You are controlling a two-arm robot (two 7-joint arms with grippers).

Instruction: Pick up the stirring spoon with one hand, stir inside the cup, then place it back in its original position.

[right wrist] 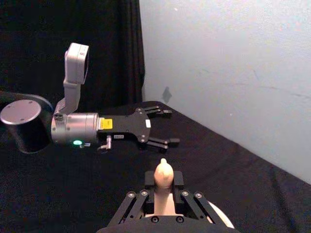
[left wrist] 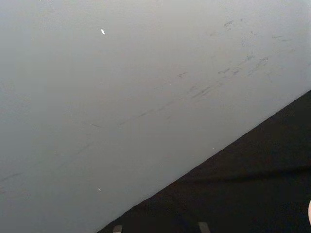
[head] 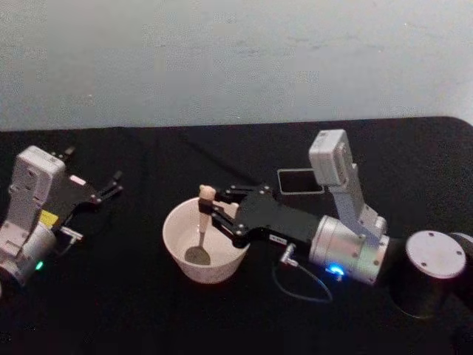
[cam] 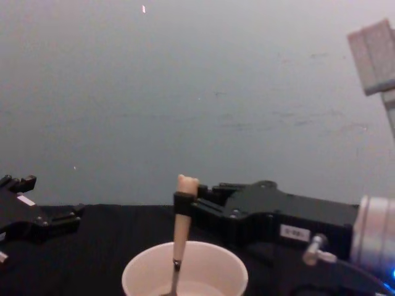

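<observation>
Head view has the right gripper (head: 210, 207) clamped on the stirring spoon (head: 201, 231) just below its bear head; the spoon stands nearly upright, its metal bowl down inside the cup (head: 216, 271); the dark square holder (head: 300, 182) sits just behind that arm; the left gripper (head: 111, 186) rests well to the left, fingers apart.

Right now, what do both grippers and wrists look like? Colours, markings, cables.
Both alike: black plate-and-linkage build, silver cylindrical wrist, pale grey camera box on a bracket. The left gripper carries a yellow label and green light; the right gripper a white label, blue light and a thin black cable.
</observation>
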